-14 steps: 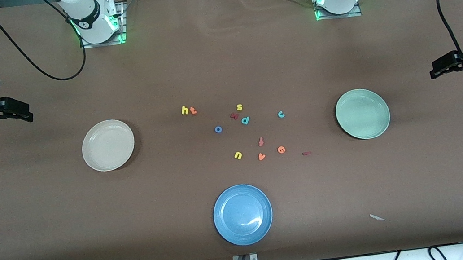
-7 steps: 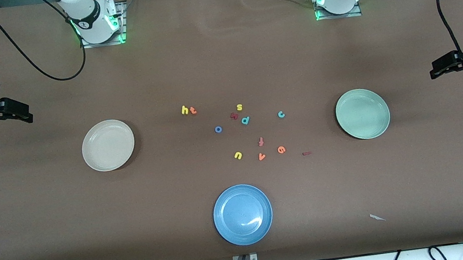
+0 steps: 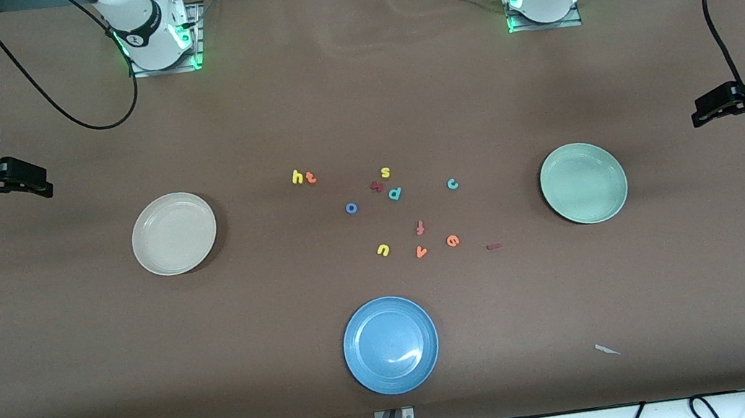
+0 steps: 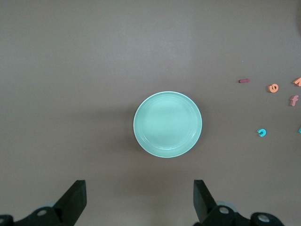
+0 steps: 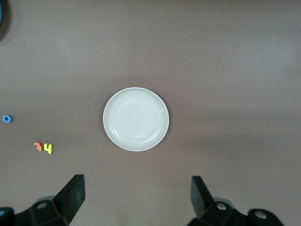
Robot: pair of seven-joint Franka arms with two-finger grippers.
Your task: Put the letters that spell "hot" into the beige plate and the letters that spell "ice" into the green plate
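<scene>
The foam letters lie mid-table between the two plates. Yellow h (image 3: 297,176) touches orange t (image 3: 311,178); the blue o (image 3: 351,207) lies nearer the front camera. Teal c (image 3: 453,184), orange e (image 3: 452,241) and the dark red i (image 3: 493,247) sit toward the green plate (image 3: 583,182), which holds nothing. The beige plate (image 3: 174,233) holds nothing too. My left gripper (image 3: 697,117) hangs open high at its end of the table, looking down on the green plate (image 4: 167,124). My right gripper (image 3: 47,186) hangs open at the other end, above the beige plate (image 5: 136,118).
A blue plate (image 3: 391,344) sits near the table's front edge. Other letters lie among the task ones: yellow s (image 3: 385,172), teal d (image 3: 395,193), yellow u (image 3: 383,250), orange v (image 3: 421,252), red-orange f (image 3: 420,228). A white scrap (image 3: 606,349) lies near the front edge.
</scene>
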